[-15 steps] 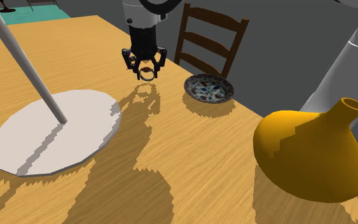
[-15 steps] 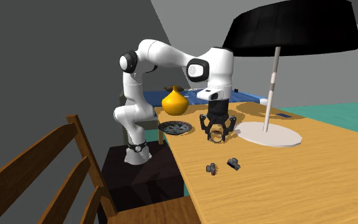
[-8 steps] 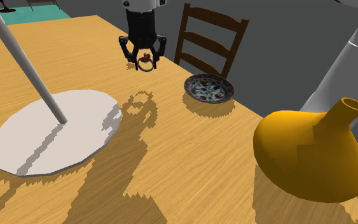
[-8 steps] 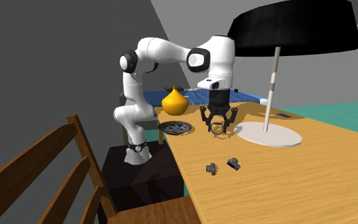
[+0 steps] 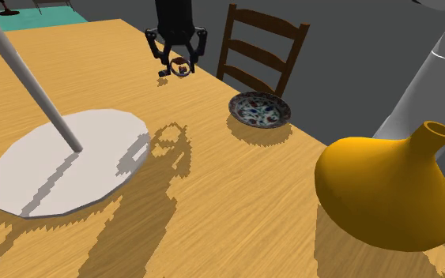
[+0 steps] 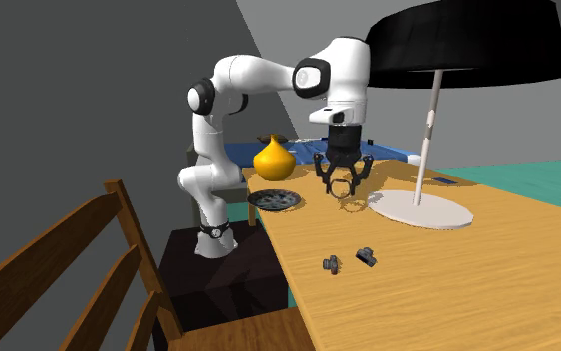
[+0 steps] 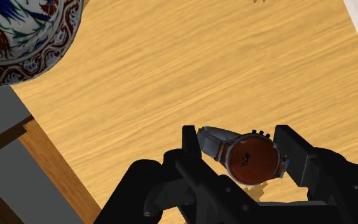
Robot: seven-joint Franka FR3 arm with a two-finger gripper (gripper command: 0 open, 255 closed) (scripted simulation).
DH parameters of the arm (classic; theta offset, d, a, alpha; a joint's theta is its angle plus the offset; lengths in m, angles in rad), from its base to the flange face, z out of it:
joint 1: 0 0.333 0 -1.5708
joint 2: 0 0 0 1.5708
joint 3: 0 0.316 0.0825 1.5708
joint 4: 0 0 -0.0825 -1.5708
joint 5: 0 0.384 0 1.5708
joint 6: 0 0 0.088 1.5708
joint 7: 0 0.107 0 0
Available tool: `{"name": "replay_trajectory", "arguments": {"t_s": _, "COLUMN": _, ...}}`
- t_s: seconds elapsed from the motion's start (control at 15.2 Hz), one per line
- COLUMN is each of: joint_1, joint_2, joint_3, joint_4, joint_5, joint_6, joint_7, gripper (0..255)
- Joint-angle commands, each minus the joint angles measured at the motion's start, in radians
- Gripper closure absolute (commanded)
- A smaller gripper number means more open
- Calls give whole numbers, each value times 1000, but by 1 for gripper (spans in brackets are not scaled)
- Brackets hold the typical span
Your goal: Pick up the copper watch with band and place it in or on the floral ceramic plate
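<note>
The copper-faced watch [image 7: 252,159] sits clamped between the two black fingers of the tool [image 7: 240,147], which press on the band at opposite sides of its round case. Its grey band curls away on one side and its dial is turned up toward the wrist camera. Gripping across the band's loop and not the case alone likely gives the firmer hold, and it leaves the dial uncovered. In the shoulder view the tool hangs well above the wooden table [image 5: 236,182], so the watch rides in the air and touches nothing but the fingers. That height looks meant to carry the watch over the raised rim of the floral ceramic plate [image 5: 258,110]. The plate rests empty near the table edge, just in front of a dark wooden chair [image 5: 260,47]. It lies to the shoulder view's right of the tool and nearer the camera. Seen from the wrist, it is off to one side and not beneath the watch, so I judge that a sideways carry comes before any lowering. The lamp's white round base [image 5: 66,162] and slanting pole [image 5: 31,79] stand on the other side of the tool, and the yellow gourd-shaped vase [image 5: 386,189] sits beyond the plate. Neither seems to block the path.
</note>
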Motion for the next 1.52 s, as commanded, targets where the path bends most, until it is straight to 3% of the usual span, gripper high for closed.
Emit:
{"name": "replay_trajectory", "arguments": {"t_s": 0.0, "joint_1": 2, "joint_2": -2, "joint_3": 2, "joint_4": 42, "joint_5": 2, "joint_6": -34, "joint_7": -1, "gripper": 255}}
{"name": "replay_trajectory", "arguments": {"t_s": 0.07, "joint_1": 3, "joint_2": 1, "joint_3": 3, "joint_4": 58, "joint_5": 1, "joint_6": -48, "joint_7": 0, "gripper": 255}}
{"name": "replay_trajectory", "arguments": {"t_s": 0.53, "joint_1": -37, "joint_2": -333, "joint_3": -62, "joint_4": -280, "joint_5": 151, "joint_6": -10, "joint_7": -130, "gripper": 255}}
{"name": "replay_trajectory", "arguments": {"t_s": 1.19, "joint_1": 5, "joint_2": -744, "joint_3": -196, "joint_4": -618, "joint_5": 235, "joint_6": -84, "joint_7": -267, "gripper": 255}}
{"name": "replay_trajectory", "arguments": {"t_s": 1.45, "joint_1": 9, "joint_2": -754, "joint_3": -189, "joint_4": -678, "joint_5": 242, "joint_6": -34, "joint_7": -270, "gripper": 255}}
